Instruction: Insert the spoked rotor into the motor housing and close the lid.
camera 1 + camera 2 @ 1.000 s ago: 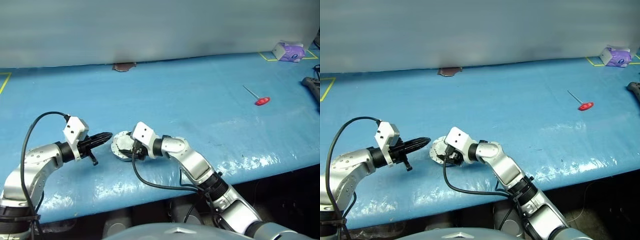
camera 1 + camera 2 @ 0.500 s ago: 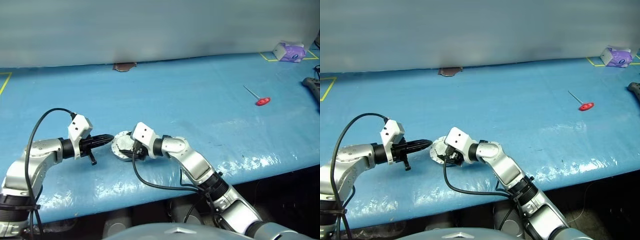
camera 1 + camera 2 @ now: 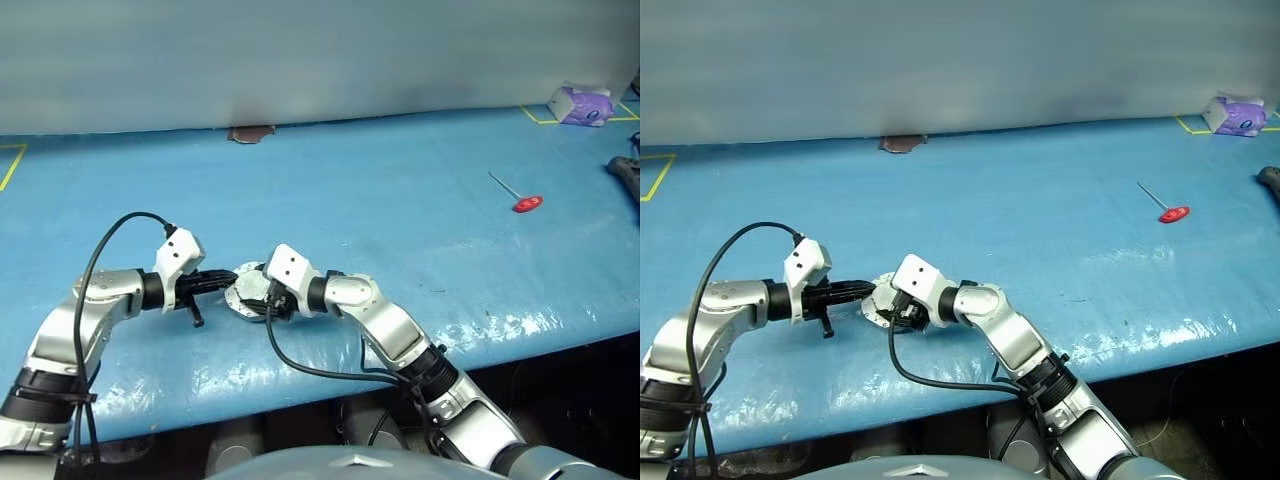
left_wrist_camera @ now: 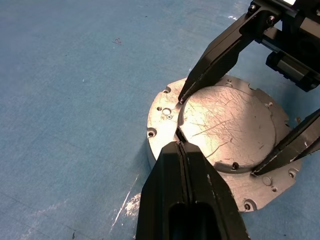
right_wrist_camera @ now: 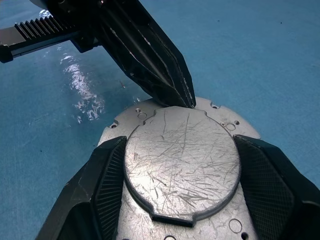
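Two grippers meet at round grey scratched metal lid [image 5: 182, 157] on blue surface [image 3: 400, 230], near-left centre: right gripper [image 5: 182, 165] clamps lid's raised centre; left gripper [image 4: 178, 145], fingers together, tip touches its edge.

The lid [image 5: 182, 160] is scratched, dull grey metal; the table [image 3: 400, 230] is glossy blue sheeting.

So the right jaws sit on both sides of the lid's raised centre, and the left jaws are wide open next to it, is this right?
Not quite. The left gripper has its jaws pressed shut, their tip at the edge of the raised centre of the lid, as the left wrist view shows. The rest holds: the right gripper has its jaws on both sides of that raised centre.
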